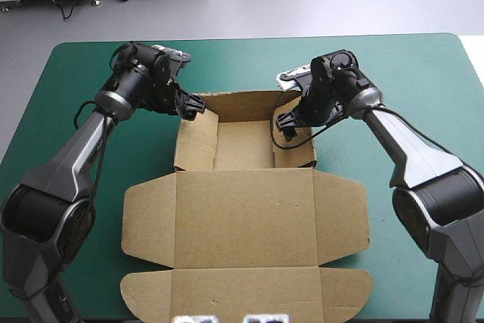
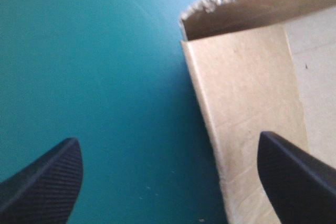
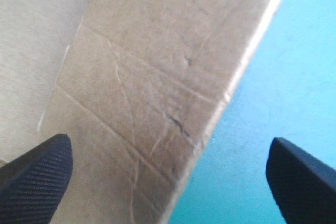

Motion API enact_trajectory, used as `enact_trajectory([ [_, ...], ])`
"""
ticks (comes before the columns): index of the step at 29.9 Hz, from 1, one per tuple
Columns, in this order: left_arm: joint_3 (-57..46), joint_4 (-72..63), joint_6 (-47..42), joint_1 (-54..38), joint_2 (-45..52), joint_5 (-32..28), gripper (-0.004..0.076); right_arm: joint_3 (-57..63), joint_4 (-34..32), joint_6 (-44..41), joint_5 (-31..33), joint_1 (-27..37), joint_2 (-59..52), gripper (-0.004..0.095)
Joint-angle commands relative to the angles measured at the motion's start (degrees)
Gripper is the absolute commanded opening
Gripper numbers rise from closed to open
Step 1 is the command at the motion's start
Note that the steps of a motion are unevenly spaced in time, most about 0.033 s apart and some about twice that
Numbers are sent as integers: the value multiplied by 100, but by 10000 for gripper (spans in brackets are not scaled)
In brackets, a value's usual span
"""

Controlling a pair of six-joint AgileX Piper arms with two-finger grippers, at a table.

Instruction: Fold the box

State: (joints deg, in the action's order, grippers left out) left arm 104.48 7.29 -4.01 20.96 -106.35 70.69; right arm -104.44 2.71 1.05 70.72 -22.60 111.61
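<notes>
The box [image 1: 246,217] lies at the middle of the teal-green cover [image 1: 83,73], with its long axis running near to far. The far part stands as a tray with its walls raised. The rest lies flat toward the near edge.

Left gripper [image 1: 193,106]: positioned at the far-left corner of the tray, fingers wide apart and holding nothing. In the left wrist view the left wall [image 2: 247,108] runs up between the fingers. One finger hangs over bare cover outside the tray, the other over board.

Right gripper [image 1: 286,122]: positioned at the right wall [image 3: 147,93], fingers also wide apart and empty. One finger is over board, the other over bare cover.

Contact between the fingers and the board cannot be confirmed.

Governing relation: both walls run near to far, and each gripper's opening sits across its own wall. Each arm is therefore the nearer one for its side. Judged from this, closing either gripper would pinch its wall edge.
</notes>
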Motion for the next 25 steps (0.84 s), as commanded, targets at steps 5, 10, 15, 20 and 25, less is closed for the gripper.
enact_trajectory([
  [5, 1048, 84, -8, 20, 924, 305, 648, -879, 147, 108, 121, 40, -1168, 929],
  [10, 1280, 124, 511, 20, 1676, 123, 647, -1122, 371, 258, 121, 40, -1887, 912],
  [15, 993, 191, 696, 20, 2777, 317, 647, -1122, 371, 384, 121, 40, -2488, 869],
  [20, -83, 264, 798, 20, 4337, 317, 647, -1094, 277, 396, 121, 40, -2653, 846],
  [25, -1617, 527, 594, 20, 5756, 223, 647, -596, 486, 396, 121, 40, -2615, 838],
])
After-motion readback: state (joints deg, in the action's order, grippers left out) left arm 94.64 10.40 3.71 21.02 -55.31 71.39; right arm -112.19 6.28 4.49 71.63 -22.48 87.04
